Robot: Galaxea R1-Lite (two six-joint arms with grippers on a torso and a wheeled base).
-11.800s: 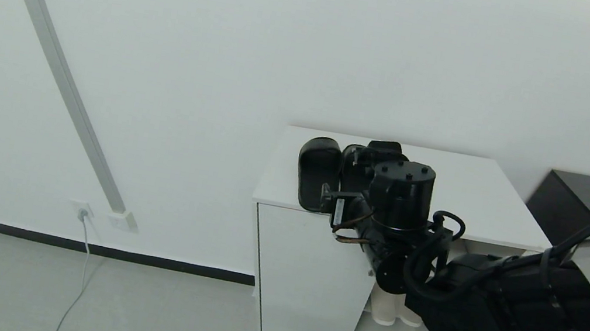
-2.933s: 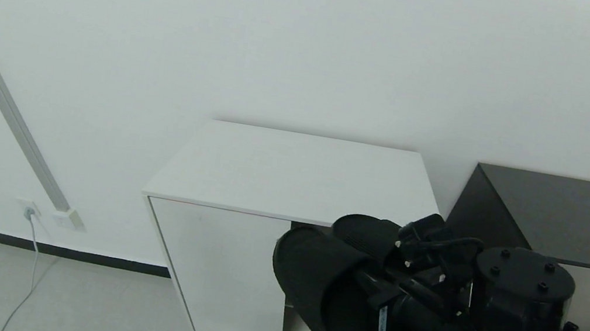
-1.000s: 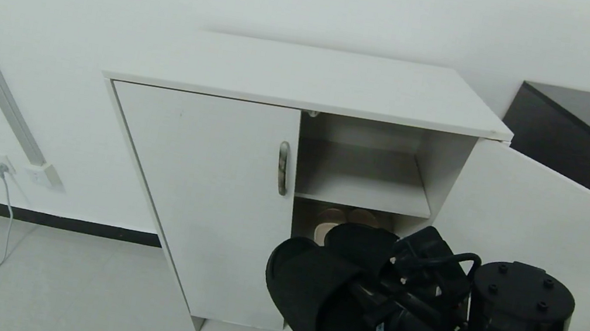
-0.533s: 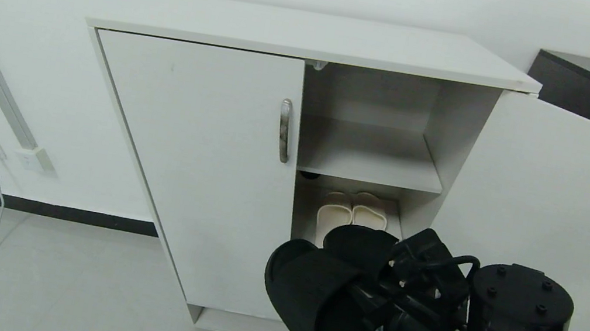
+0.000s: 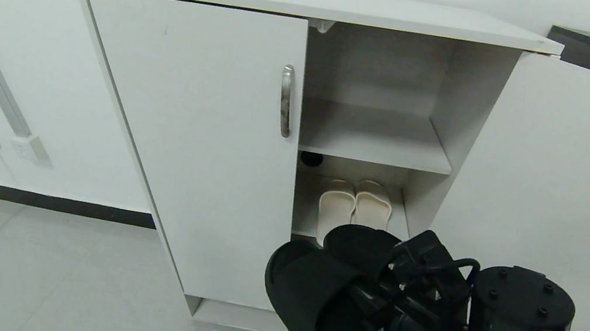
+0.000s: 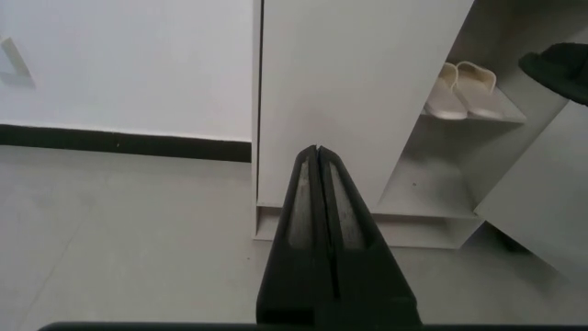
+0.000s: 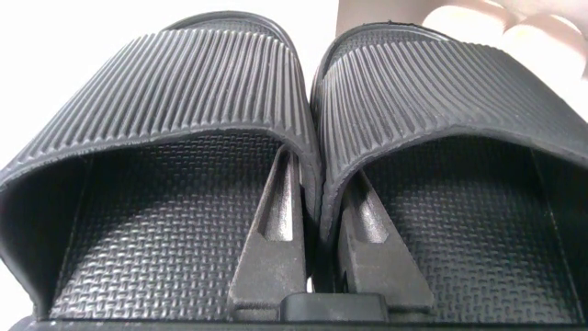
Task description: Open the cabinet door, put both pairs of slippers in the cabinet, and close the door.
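**Black slippers (image 5: 323,288) held ready at the open cabinet (image 5: 320,4)**

The black slippers are clenched by their adjoining inner walls in the right gripper (image 7: 320,184). They are best carried forward, kept level, onto the shelf (image 5: 375,143) ahead and above. The cream slippers (image 5: 355,204) lie just ahead, lower down. Room is bounded by the open door (image 5: 557,189) to the right and the closed door (image 5: 188,131) to the left. The left gripper (image 6: 318,161) is pressed together, empty.

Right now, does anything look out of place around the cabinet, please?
Nothing stands out: the white slippers sit neatly side by side on a cabinet shelf, the cabinet door stands open, and the right gripper holds the black slippers paired.
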